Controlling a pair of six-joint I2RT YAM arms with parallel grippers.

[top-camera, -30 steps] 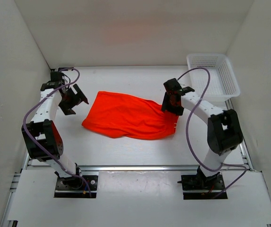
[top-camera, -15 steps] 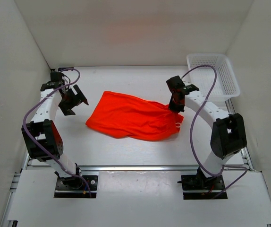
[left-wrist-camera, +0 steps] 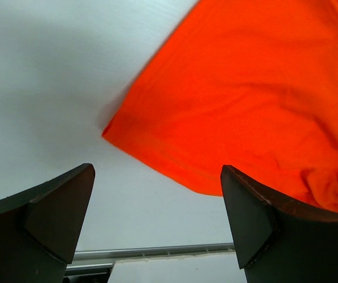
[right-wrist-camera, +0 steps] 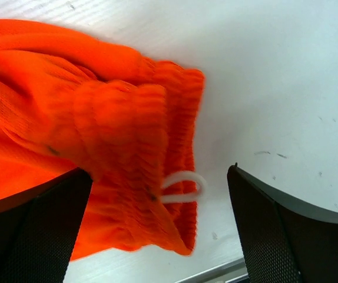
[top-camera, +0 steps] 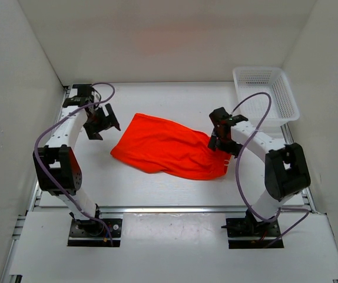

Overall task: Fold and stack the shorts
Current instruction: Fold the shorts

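The bright orange-red shorts [top-camera: 169, 150] lie crumpled flat at mid-table, waistband toward the right. In the right wrist view the gathered waistband [right-wrist-camera: 116, 130] and a loop of white drawstring [right-wrist-camera: 184, 186] sit on the table under my right gripper [right-wrist-camera: 157, 230], whose fingers stand wide apart and grip nothing. From above, the right gripper [top-camera: 218, 141] hangs over the shorts' right end. My left gripper [top-camera: 103, 124] is open just left of the shorts' far left corner. Its wrist view shows the hem corner [left-wrist-camera: 157, 147] ahead of the open left gripper [left-wrist-camera: 157, 218], not touching.
A white mesh basket [top-camera: 266, 94] stands at the back right corner. White walls close in the table on three sides. A metal rail [top-camera: 169, 209] runs along the near edge, in front of the arm bases.
The right gripper closed on the waistband, dragged the shorts a little to the right, then opened and let go. The left arm swung in toward the shorts' left corner.
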